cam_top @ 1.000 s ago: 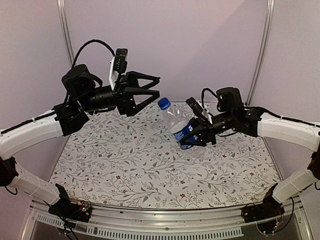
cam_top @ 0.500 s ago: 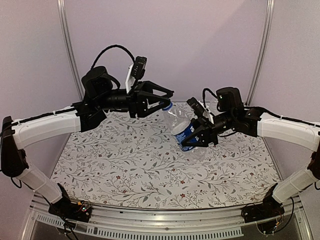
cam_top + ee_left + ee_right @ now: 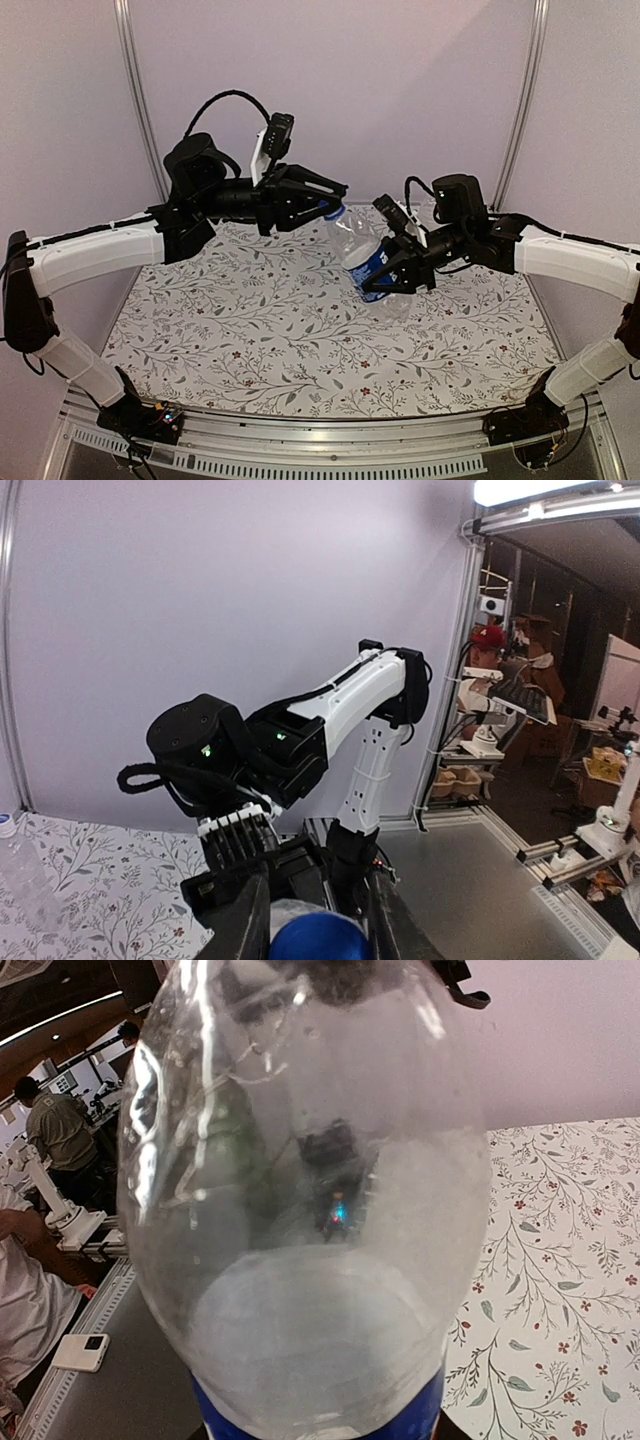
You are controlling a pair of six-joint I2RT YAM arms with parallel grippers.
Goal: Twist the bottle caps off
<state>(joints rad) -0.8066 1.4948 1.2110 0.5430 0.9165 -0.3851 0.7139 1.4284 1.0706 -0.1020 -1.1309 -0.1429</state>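
Both clamped: left gripper [image 3: 335, 207] on blue cap [image 3: 318, 942], right gripper [image 3: 385, 278] on bottle [image 3: 352, 238] above table [image 3: 250, 340].

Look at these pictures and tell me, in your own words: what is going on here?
Two robot arms are working on one bottle together. The right gripper holds the clear bottle by its blue label band, tilted in the air above the flower-patterned table, neck pointing toward the other arm. The left gripper is shut on the blue cap, which is still on the bottle. Nothing has been unscrewed yet; a twist of the cap looks like the likely next move.
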